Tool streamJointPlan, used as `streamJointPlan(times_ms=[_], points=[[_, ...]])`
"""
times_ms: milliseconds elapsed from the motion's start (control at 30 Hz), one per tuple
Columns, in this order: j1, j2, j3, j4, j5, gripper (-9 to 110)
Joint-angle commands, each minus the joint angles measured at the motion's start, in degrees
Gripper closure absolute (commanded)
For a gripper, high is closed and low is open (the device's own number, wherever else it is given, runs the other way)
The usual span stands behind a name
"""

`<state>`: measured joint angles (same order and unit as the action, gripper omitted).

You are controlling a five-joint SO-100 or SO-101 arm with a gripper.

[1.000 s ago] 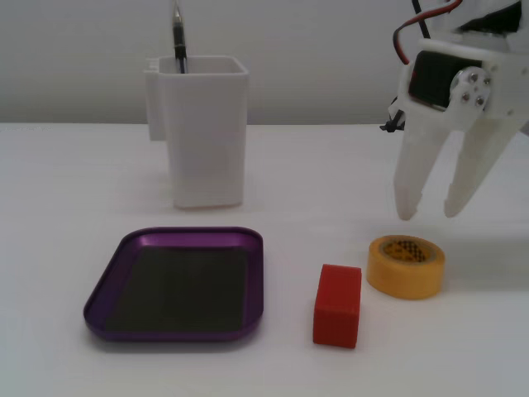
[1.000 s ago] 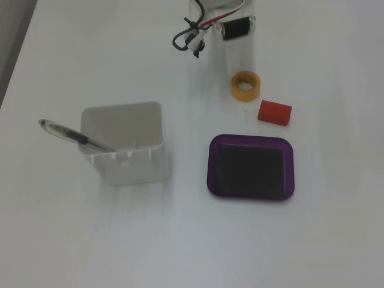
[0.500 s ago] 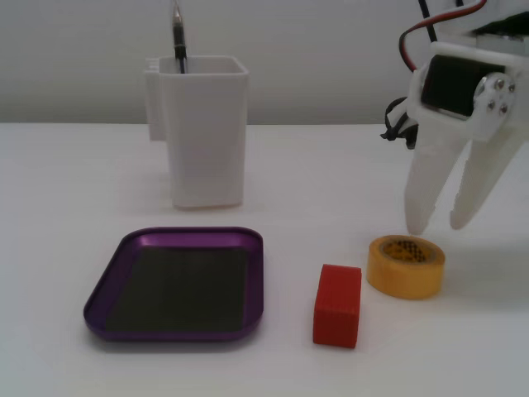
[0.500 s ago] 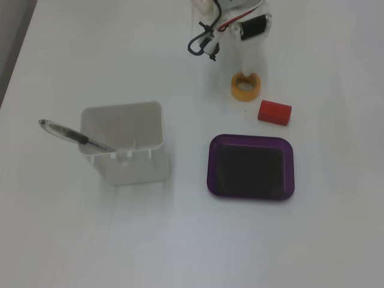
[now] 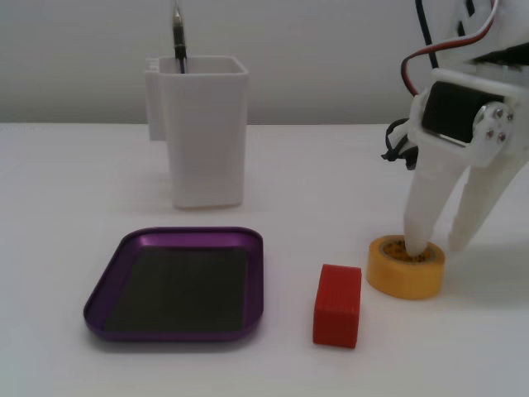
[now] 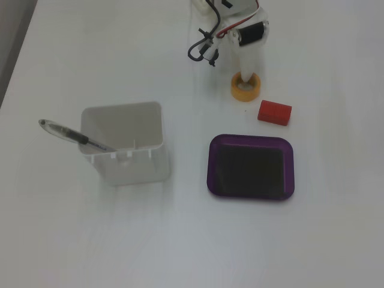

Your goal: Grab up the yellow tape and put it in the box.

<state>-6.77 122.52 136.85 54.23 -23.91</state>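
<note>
The white table (image 5: 74, 165) carries everything, and the box (image 5: 107, 285) serves as the landmark: a shallow purple tray with a dark bottom, empty. Behind the box stands a tall white container (image 5: 207, 132) with a pen (image 6: 66, 134) leaning out of it. The arm (image 5: 463, 116) comes down to the right of the box in a fixed view. Between box and arm, just right of the box, lies a red block (image 5: 337, 304). Beyond the block, further from the box, sits the yellow tape (image 5: 405, 266), flat on the table with its open core facing up.

The gripper (image 5: 436, 241) is spread and straddles the tape's wall: one finger (image 5: 421, 215) dips into the core, the other (image 5: 478, 211) stands outside the roll on the side away from the box. Nothing is clamped yet, as far as I can judge; the roll rests on the table. The tape lies directly under the jaws, so closing should pinch the far wall. The carry then runs toward the box, passing over the red block.
</note>
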Motion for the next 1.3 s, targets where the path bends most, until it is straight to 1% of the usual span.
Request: streamJointPlan(times_ms=[0,133,300,367,433,467,533,733,900,1033,1267], points=[[-0.1,-0.2,0.9,-2.2,-0.2,87],[-0.1,-1.6,1.7,-3.4,-0.3,88],[-0.1,-9.5,0.8,-3.4,-0.1,88],[-0.3,-11.5,0.6,-3.4,-0.1,92],[-0.4,-12.0,-1.1,-2.9,0.2,100],[-0.4,-11.8,-2.3,-2.5,0.9,103],[-0.4,-10.8,-5.3,-2.1,2.7,102],[-0.4,-2.4,-19.0,6.6,4.9,102],[-0.4,0.7,-30.8,7.0,6.8,102],[-0.1,-4.9,-36.0,6.8,8.0,102],[-0.1,-22.5,-45.1,2.9,11.9,102]])
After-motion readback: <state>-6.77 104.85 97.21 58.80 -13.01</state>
